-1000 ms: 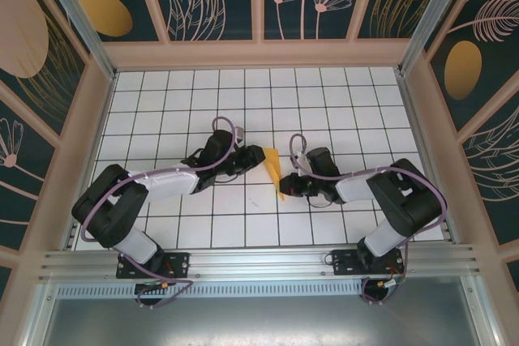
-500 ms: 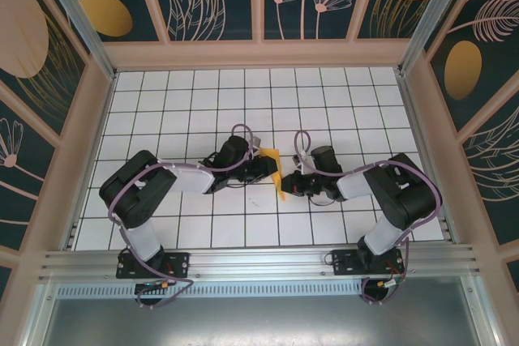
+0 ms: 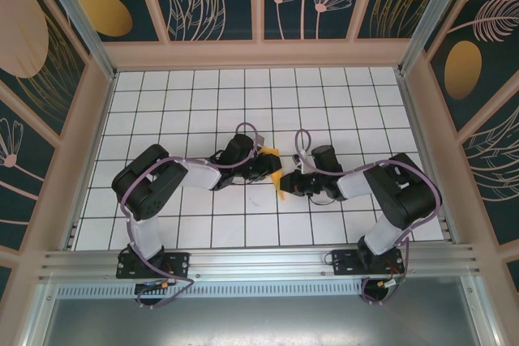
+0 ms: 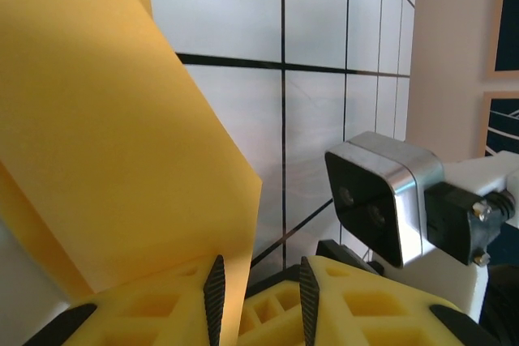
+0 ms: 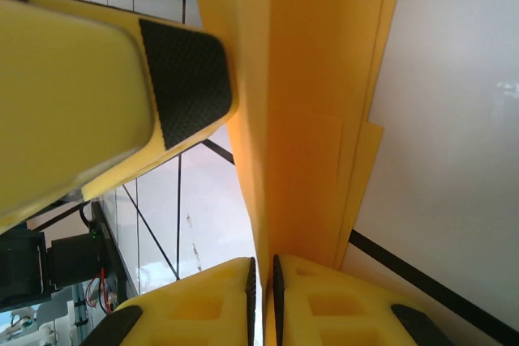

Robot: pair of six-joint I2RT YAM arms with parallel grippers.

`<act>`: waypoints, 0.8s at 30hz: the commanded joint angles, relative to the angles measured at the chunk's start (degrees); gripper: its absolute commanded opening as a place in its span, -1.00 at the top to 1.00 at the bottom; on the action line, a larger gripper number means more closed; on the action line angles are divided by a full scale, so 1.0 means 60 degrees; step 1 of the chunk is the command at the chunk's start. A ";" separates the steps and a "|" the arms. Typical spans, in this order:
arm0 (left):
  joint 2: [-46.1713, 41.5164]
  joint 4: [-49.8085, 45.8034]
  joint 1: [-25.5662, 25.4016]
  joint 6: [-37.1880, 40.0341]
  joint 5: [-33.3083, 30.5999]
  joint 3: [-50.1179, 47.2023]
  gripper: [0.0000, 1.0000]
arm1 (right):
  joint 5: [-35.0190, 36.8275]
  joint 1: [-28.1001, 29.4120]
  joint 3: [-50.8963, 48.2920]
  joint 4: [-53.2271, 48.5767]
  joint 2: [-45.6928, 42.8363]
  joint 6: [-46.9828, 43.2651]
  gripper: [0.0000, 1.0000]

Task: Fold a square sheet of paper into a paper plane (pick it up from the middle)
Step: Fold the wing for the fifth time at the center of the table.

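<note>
The paper (image 3: 277,177) stands on edge at the middle of the top view, over the white table (image 3: 203,103). It is a narrow folded strip whose long axis runs from upper centre down toward lower centre, with one arm at each side and neither clearly nearer. The right gripper (image 5: 263,269) reaches in from the right. In its wrist view the two pads sit close together, and the folded layers rise out of the slit between them. The paper's lower end is between them, though I cannot tell whether they pinch it, or how firmly. The left gripper (image 4: 259,277) reaches in from the left with its jaws apart. The paper's edge drops into the gap and lies against the left-hand pad, while the other pad is clear of it. One finger (image 5: 89,79) of that gripper sits at the upper left of the right wrist view, its pad just beside the paper's flat face. The coming move probably depends on the left jaws meeting across the paper's thickness, square to its long axis. There is little room for that, as the right arm's camera (image 4: 381,200) hangs near the left jaws and the two grippers are almost touching.
</note>
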 commanded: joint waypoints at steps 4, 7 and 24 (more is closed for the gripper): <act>0.0252 -0.0552 -0.0039 0.0384 -0.0421 0.0197 0.34 | 0.0661 -0.0068 0.0186 -0.1042 -0.0634 -0.0188 0.50; 0.0244 -0.0659 -0.0040 0.0457 -0.0453 0.0204 0.34 | 0.0667 -0.0061 0.0243 -0.1302 -0.0906 -0.0257 0.47; 0.0499 -0.0805 -0.0030 0.0598 -0.0361 0.0373 0.33 | 0.1360 -0.0034 0.0464 -0.1944 -0.0615 -0.0224 0.72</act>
